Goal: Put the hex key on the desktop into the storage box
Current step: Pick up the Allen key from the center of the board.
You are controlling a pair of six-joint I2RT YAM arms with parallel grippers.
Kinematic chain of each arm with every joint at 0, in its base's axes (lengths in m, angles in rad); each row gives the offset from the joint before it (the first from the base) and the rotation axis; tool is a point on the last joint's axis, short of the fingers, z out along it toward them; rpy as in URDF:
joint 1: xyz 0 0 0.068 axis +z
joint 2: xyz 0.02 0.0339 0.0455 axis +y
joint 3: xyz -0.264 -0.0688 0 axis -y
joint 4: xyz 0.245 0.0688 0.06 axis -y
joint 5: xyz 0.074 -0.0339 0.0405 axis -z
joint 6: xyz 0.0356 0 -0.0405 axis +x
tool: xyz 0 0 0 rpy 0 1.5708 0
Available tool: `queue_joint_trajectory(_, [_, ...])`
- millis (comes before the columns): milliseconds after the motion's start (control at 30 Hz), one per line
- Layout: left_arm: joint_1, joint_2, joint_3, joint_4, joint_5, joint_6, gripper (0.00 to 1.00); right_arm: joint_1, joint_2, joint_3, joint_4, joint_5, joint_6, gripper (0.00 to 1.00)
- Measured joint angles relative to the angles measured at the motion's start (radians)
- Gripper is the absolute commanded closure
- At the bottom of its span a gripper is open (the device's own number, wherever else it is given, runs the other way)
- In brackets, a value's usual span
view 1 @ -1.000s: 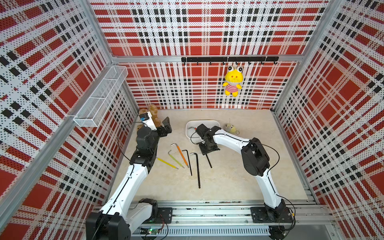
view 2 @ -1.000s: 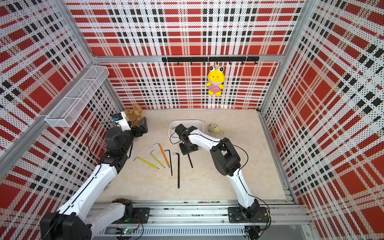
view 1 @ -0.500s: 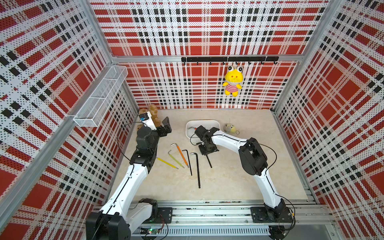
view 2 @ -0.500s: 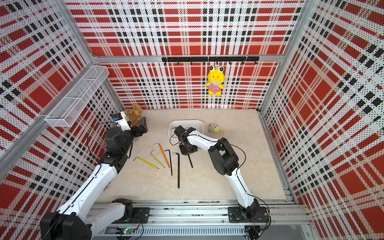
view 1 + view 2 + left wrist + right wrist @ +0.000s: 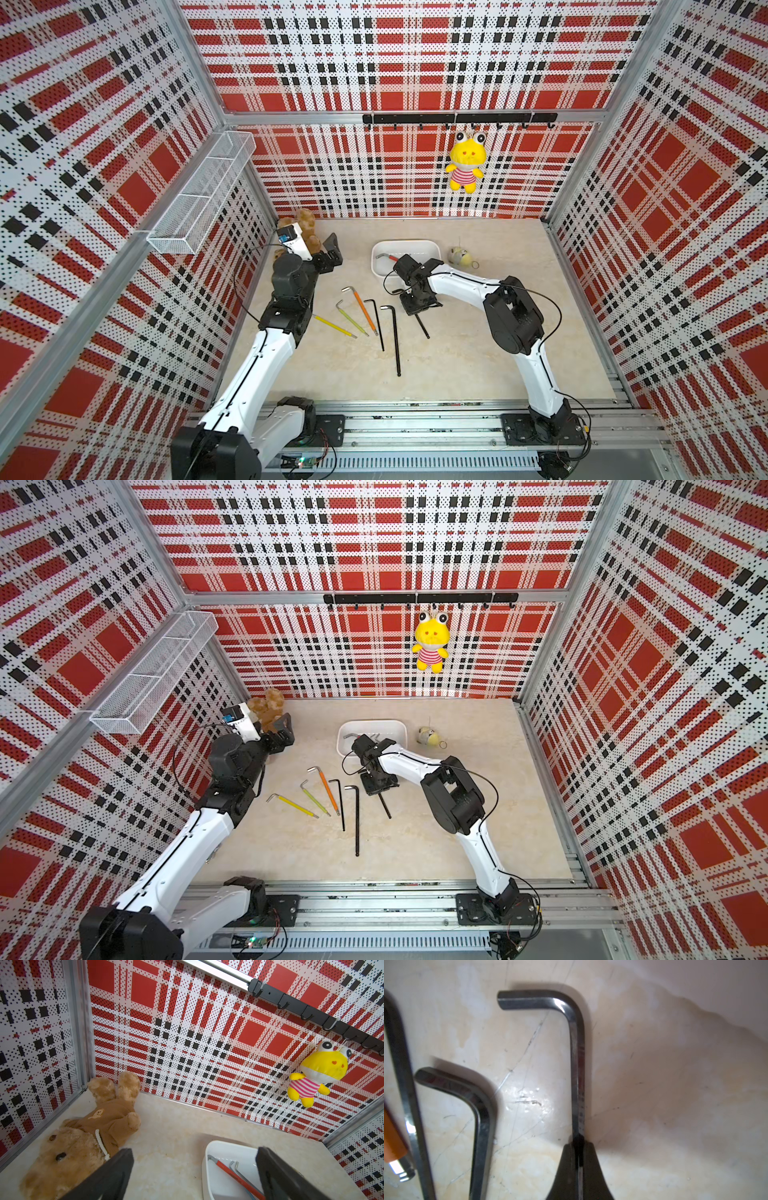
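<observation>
Right hand: the right hand is pinching the shaft of a short black hex key, its fingers pressed together on it partway along and pointing down at the tabletop.
Key: going by its tight shadow, it is lying flat and not yet lifted. Its long axis is running front to back, with the bent end on the far side hooking left and the straight end trailing toward the front rail.
Box: the white storage box is sitting just beyond the hand, toward the back wall, so the bent end is aiming at it. A red key is lying inside.
Coming move: I am judging it a lift and a short carry straight back over the near rim.
Nearer arm: the right arm is working just beside the box. The left hand is hanging with fingers spread wide, holding nothing, off to the box's left by a teddy bear.
Waiting: a long black key, thin black key, orange key, green key and yellow key are lying to the right hand's left.
Surface: pale, glossy, marbled and lightly scratched; a steel key could be sliding on it.
Room: red plaid walls are closing in three sides, carrying a wire basket and a hanging frog toy. A small toy is lying just beside the box.
</observation>
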Motion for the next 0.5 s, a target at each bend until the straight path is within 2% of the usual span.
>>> queue_joint_trajectory(233, [0.000,-0.008,0.000,-0.005,-0.002,0.000,0.01,0.005,-0.025,0.018,-0.046,-0.040,-0.093,1.00])
queue_joint_trajectory(500, [0.000,-0.011,0.000,-0.009,-0.006,0.000,0.01,0.004,-0.108,0.116,-0.087,-0.105,-0.237,1.00])
